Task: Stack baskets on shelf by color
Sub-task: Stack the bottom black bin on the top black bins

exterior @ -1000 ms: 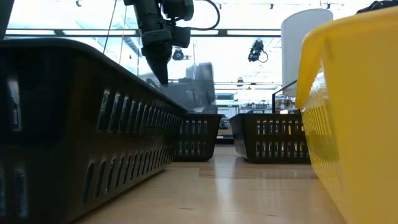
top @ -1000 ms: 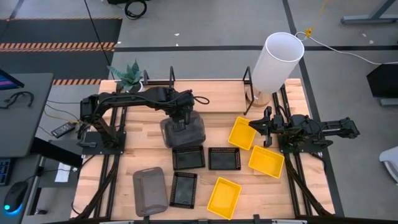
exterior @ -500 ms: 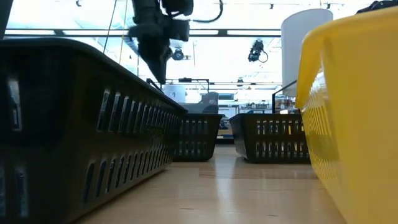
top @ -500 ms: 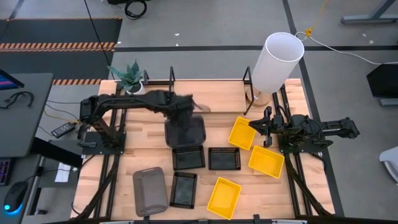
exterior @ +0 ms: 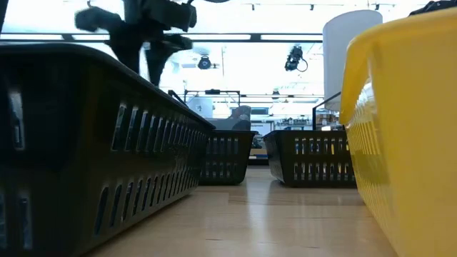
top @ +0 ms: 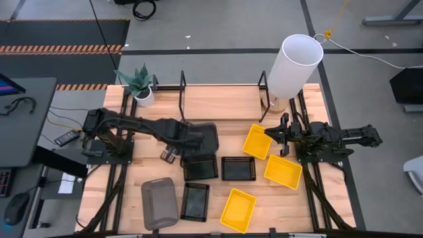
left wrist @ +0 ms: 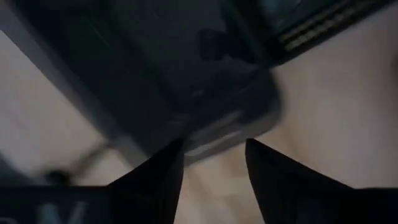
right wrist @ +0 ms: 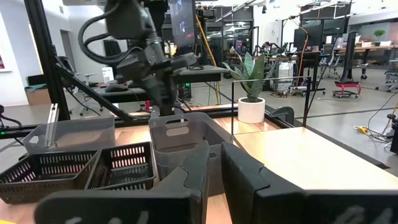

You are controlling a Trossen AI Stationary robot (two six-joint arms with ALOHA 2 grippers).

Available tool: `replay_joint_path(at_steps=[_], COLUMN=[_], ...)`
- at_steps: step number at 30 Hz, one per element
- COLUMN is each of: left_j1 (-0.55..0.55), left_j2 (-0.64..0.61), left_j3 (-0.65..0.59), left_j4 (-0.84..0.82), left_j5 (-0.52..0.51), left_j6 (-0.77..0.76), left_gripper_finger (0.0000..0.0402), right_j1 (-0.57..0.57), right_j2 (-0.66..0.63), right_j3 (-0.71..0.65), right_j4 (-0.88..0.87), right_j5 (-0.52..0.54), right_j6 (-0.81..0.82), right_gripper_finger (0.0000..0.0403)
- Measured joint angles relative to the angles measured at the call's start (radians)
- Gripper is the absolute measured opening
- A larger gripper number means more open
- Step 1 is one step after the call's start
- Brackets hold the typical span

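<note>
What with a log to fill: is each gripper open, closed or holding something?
Left gripper: open, empty, beside the grey baskets.
Right gripper: closed, empty.

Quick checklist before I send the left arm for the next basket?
1. Left gripper open, clear of placed grey basket: ok.
2. Placed grey basket seated squarely on the shelf: cannot tell.
3. Loose grey basket unobstructed at the table front: ok.
4. Black mesh baskets stacked: not ok, all three on the table.
5. Yellow baskets stacked: not ok, all three on the table.
6. Right gripper out of the way: ok, beside the yellow baskets.
</note>
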Motion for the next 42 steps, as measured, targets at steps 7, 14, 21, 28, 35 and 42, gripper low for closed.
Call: replay_joint_path(at_steps=[7, 14, 21, 28, 35, 42], left_j1=[-0.094, -0.259, -0.398, -0.499, -0.593, -0.658], left_j2=[0.000, 0.000, -0.002, -0.004, -0.105, -0.289], left_j3=[0.000, 0.000, 0.000, -0.001, -0.179, -0.344], left_j4=[0.000, -0.080, -0.221, -0.217, -0.145, -0.008], left_j5=[0.270, 0.234, 0.147, 0.137, 0.159, 0.166], left_j6=[-0.711, -0.989, -1.178, -1.353, -1.545, -1.888], left_gripper_finger=[0.0178, 0.0141, 0.0093, 0.0032, 0.0007, 0.0016], right_j1=[0.000, 0.000, 0.000, 0.000, 0.000, 0.000], right_j2=[0.000, 0.000, 0.000, 0.000, 0.000, 0.000], right_j3=[0.000, 0.000, 0.000, 0.000, 0.000, 0.000], right_j4=[0.000, 0.000, 0.000, 0.000, 0.000, 0.000], right_j5=[0.000, 0.000, 0.000, 0.000, 0.000, 0.000], right_j6=[0.000, 0.000, 0.000, 0.000, 0.000, 0.000], right_gripper_finger=[0.0045, 0.0045, 0.0045, 0.0045, 0.0045, 0.0045])
